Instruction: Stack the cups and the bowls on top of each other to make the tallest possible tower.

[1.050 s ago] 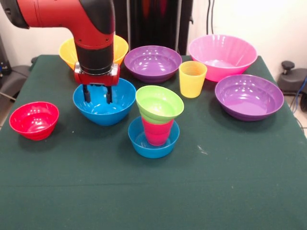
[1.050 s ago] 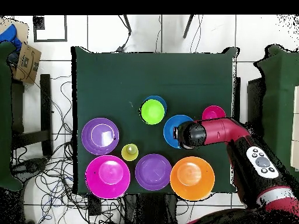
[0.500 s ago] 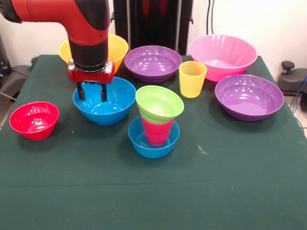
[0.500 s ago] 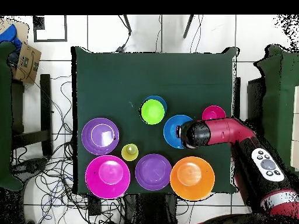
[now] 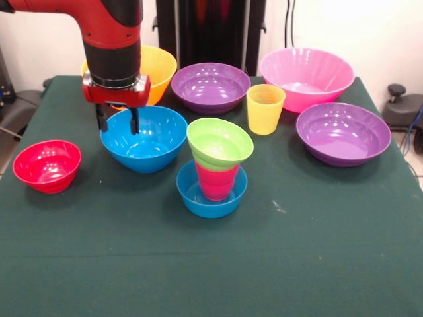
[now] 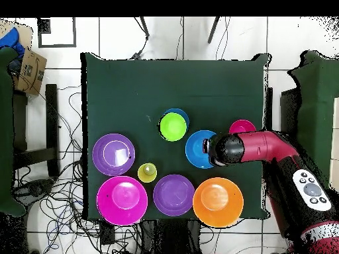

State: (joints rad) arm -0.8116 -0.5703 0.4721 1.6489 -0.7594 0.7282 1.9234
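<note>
fingers [image 5: 117, 123] point down, parted across medium blue bowl [image 5: 149, 137] rim.

We're looking at a table [image 5: 211, 277] under a dark green cloth that fills the lower part of the front view, and behind it a pale wall [image 5: 370, 26] runs along the top of the frame, with a tall black panel [image 5: 211, 30] at top centre and dark cables [image 5: 289, 23] hanging just right of it. From overhead we see a floor of large white tiles [image 6: 119, 36] with dark joints, loose black cables [image 6: 63, 152] tangled down the left side, and a cardboard box [image 6: 28, 69] in the upper left corner. Dark green shapes [image 6: 316, 99] sit at the left and right edges, though we can't tell what they are.
</note>
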